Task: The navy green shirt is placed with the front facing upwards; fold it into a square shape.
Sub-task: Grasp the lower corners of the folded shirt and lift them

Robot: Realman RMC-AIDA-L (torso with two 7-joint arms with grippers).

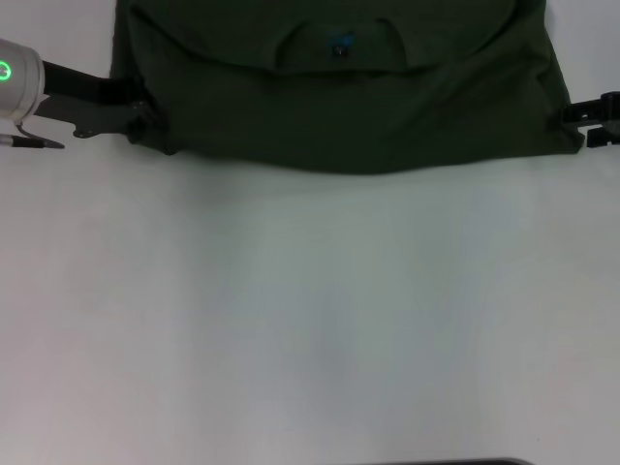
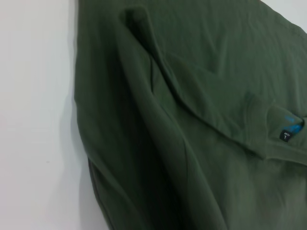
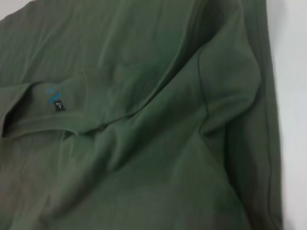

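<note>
At twelve o'clock on the white surface (image 1: 310, 320), spread from edge to edge: the navy green shirt (image 1: 387, 97), already doubled over, collar and blue neck label (image 1: 339, 45) facing up near the far middle. At nine o'clock, touching the shirt's near-left corner: the left claw (image 1: 143, 116), apparently pinched on that corner, though fingertips buried in bunched cloth, so cannot tell for certain. At three o'clock, just at the near-right corner: the right claw (image 1: 581, 121), dark fingers meeting the hem; open or clamped, cannot tell either.

Soft, limp cotton, judging by the folds and rolls in both wrist views; light, no stiffness, prone to sagging and wrinkling between two held points. Not slippery, not fragile. Likely to drag on the surface and bunch if pulled from one side only.

Best held at the two outer corners of a folded edge, both layers pinched together, kept taut between the claws while carried over. Risk: grabbing only the top layer, leaving the fold lopsided. Collar ridge best avoided as a grip point, too thick and central.
</note>
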